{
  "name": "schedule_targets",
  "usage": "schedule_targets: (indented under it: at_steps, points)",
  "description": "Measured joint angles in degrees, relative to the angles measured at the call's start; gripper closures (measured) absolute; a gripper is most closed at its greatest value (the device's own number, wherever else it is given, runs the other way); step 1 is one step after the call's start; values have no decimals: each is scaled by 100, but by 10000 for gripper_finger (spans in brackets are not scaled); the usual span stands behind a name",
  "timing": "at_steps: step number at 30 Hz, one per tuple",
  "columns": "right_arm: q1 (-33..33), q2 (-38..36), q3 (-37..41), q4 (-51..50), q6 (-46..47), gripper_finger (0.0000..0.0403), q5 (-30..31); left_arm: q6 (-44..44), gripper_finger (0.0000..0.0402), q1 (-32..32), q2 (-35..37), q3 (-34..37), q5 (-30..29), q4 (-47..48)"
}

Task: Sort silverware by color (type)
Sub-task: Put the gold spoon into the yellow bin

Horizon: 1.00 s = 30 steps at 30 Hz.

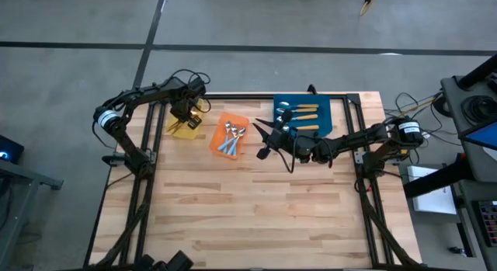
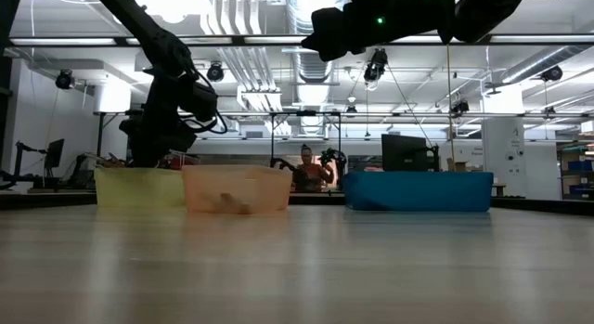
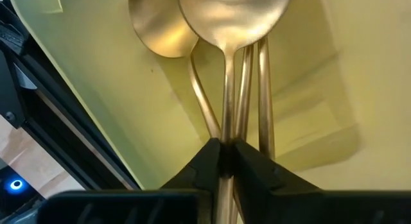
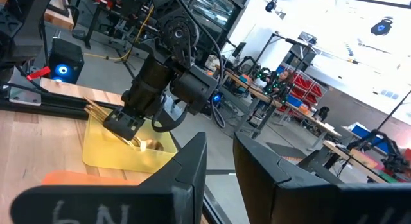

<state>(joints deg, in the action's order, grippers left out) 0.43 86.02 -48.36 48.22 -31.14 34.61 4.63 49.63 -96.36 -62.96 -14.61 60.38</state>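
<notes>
metal, thin and slick: my left gripper (image 3: 226, 161) pinches a gold spoon (image 3: 230, 31) by its stiff handle over the yellow bin (image 3: 115, 108); right gripper (image 4: 219, 161) hangs parted, empty.

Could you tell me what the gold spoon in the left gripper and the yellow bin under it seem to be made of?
The gold spoon, pinched in the left gripper, looks like brushed, gold-toned metal: soft, smeared reflections on its bowl. The yellow bin looks like smooth moulded plastic, slightly translucent with a dull sheen.
</notes>
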Motion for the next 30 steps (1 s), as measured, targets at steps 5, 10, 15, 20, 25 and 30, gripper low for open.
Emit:
schedule_targets:
  at_steps: [5, 10, 15, 20, 25, 30]
  points:
    - [0, -2, 0, 0, 0, 335, 2, -1, 372, 0, 0, 2, 2, 0]
    - [0, 0, 0, 0, 0, 335, 2, 1, 371, 0, 0, 2, 2, -5]
    - [1, -2, 0, 0, -2, 335, 1, 1, 370, 0, 4, -61, 2, 80]
    - [0, -1, 0, -2, -40, 335, 2, 18, 370, -1, 7, -188, -167, 212]
    - [0, -2, 0, -4, -44, 335, 2, 43, 364, 0, 17, -275, -429, 430]
    - [0, -2, 0, -5, -57, 335, 2, 43, 341, -2, 92, -286, -433, 456]
